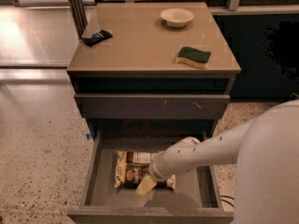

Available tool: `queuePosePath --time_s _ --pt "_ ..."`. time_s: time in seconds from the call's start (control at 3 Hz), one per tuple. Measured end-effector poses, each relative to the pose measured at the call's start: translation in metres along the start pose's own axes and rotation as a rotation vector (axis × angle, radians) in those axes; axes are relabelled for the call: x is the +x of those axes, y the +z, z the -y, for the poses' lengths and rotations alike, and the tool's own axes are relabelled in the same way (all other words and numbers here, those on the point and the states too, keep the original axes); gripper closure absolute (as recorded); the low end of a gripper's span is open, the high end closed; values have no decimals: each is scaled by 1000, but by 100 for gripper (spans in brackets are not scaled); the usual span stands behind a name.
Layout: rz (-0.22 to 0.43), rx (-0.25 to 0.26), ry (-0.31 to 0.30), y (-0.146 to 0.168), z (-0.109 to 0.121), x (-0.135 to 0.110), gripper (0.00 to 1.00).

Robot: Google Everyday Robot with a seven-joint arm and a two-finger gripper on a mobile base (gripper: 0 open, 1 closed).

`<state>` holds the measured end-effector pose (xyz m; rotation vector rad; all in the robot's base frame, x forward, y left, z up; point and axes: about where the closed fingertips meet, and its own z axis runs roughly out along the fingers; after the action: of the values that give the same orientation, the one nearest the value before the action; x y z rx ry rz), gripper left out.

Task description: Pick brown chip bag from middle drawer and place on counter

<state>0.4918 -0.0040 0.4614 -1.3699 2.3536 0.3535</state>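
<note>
My tool [145,185] hung low inside the pulled-out drawer [91,171], over the near edge of the bag [128,171]. It was open, but I could not tell whether it touched the bag. My arm [205,150] came in from the right and sloped down across the drawer, covering the bag's upper right part.

The bag lay flat on the drawer's grey floor, about midway between the side walls, with its long side running left to right. It was dark brown in the middle with a pale end showing at the left. Bare floor showed on either side of it and in front.

Above the open drawer sat a shut drawer front [152,106] with a few pale scratches toward its right. Above that was a dark gap just under the worktop [140,50].

Three things stood on the tan worktop, well apart from one another. A pale bowl [177,17] stood upright near the back, right of the middle. A sponge [193,57], green on top and yellow below, lay near the right front corner. A small black packet [96,37] lay close to the left edge. The speckled floor [42,171] spread out to the left of the cabinet.
</note>
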Motion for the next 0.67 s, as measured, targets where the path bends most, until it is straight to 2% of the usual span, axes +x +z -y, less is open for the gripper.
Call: queuePosePath --time_s 0.67 --pt "89 -166 -3 63 -3 -26 0"
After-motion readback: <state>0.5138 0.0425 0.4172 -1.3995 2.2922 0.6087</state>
